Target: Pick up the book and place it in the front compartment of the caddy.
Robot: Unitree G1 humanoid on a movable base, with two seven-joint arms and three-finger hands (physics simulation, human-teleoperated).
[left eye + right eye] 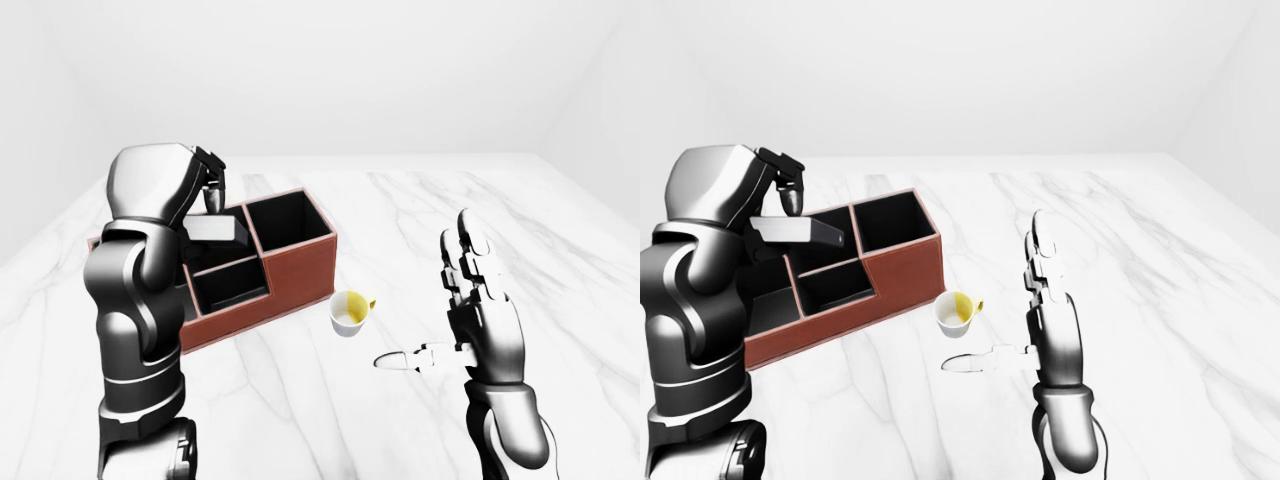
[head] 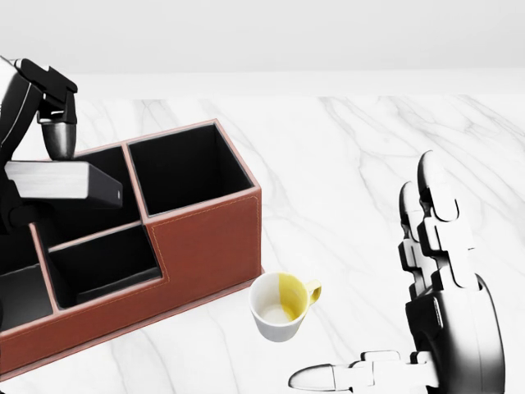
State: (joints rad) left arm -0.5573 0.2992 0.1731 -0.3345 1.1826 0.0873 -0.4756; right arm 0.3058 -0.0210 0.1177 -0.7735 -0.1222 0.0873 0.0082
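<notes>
Left hand (image 2: 51, 107) sits at the upper left of the head view, fingers clamped on the book (image 2: 61, 182), which lies flat in the air above the caddy (image 2: 201, 242), over its upper-left compartments. The lower compartment under it shows dark. Right hand (image 2: 431, 283) stands at the lower right, fingers spread, touching nothing. A cup (image 2: 281, 305) rests on the marble table (image 2: 353, 156) just beside the caddy's lower right corner.

White grey-veined marble tabletop (image 2: 353, 164). Resting on it: one rust-brown leather caddy with black-lined compartments (image 2: 209, 246); one small white cup with yellow handle (image 2: 281, 307), just beside the caddy's right-hand corner.
</notes>
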